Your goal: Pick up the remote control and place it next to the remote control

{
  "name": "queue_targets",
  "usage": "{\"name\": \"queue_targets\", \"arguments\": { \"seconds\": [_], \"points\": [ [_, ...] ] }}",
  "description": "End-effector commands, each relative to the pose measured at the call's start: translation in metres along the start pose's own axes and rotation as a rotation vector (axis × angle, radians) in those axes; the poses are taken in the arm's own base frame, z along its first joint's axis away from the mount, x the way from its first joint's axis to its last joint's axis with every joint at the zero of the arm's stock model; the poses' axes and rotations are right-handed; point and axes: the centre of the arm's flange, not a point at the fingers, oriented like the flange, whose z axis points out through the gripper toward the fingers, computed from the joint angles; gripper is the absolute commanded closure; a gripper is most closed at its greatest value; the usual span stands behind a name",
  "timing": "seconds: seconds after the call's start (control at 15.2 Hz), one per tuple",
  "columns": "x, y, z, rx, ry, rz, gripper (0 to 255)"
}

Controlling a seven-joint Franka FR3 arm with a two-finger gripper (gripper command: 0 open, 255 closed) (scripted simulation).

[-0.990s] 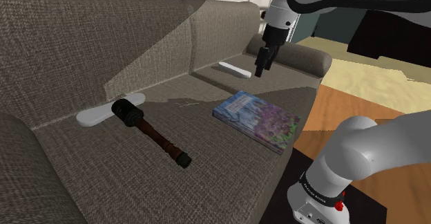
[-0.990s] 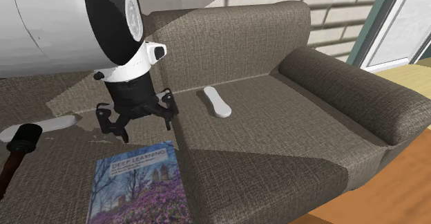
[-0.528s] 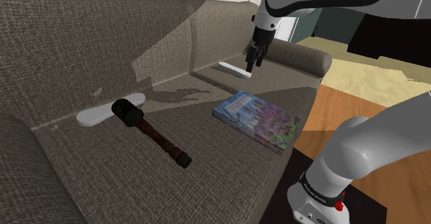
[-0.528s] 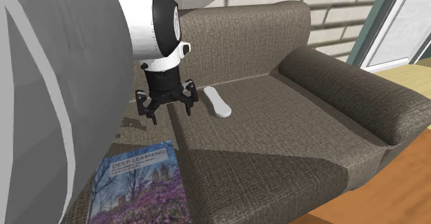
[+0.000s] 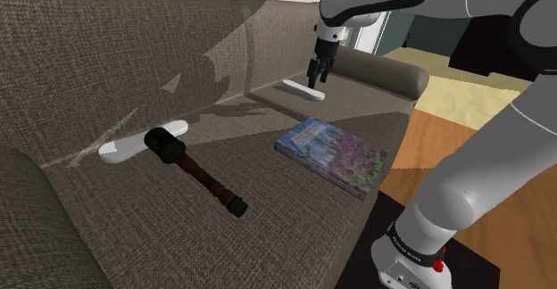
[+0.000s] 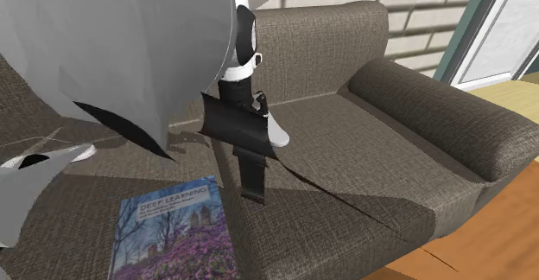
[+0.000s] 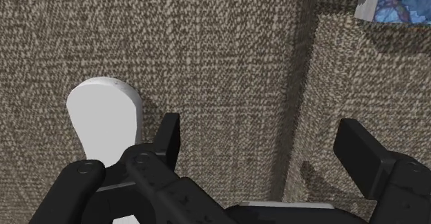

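Observation:
A white remote control [image 5: 302,88] lies on the far seat cushion of the brown sofa [image 5: 107,55], close to the armrest. My black gripper [image 5: 314,80] hangs open just above it. In the wrist view the remote's rounded end [image 7: 103,122] lies just outside one finger [image 7: 168,136], not between the two, and the gripper [image 7: 262,146] holds nothing. A second white remote [image 5: 134,143] rests on the near cushion at the backrest, against the hammer's head. In the second exterior view the far remote [image 6: 278,134] peeks out behind the hand.
A dark hammer [image 5: 198,173] lies on the near cushion. A book with a flowery cover [image 5: 333,156] sits at the seat's front edge, and its corner [image 7: 397,1] appears in the wrist view. The padded armrest [image 5: 393,73] rises behind the far remote. Wooden floor [image 5: 482,144] lies beyond.
The arm has swung away from the book toward the far remote and come lower over that cushion. The fingers have stayed apart, and nothing on the sofa has moved.

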Motion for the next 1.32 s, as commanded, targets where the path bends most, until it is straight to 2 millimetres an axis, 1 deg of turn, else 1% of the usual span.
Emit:
{"name": "queue_targets", "arguments": {
  "seconds": [0.0, 0.79, 0.86, 1.25],
  "points": [
    [0.018, 0.018, 0.009, -0.001, -0.003, 0.005, 0],
    [0.122, 0.130, 0.058, -0.005, -0.019, 0.035, 0],
    [0.122, 0.130, 0.059, -0.005, -0.019, 0.035, 0],
    [0.122, 0.131, 0.090, -0.005, -0.019, 0.035, 0]
  ]
}}
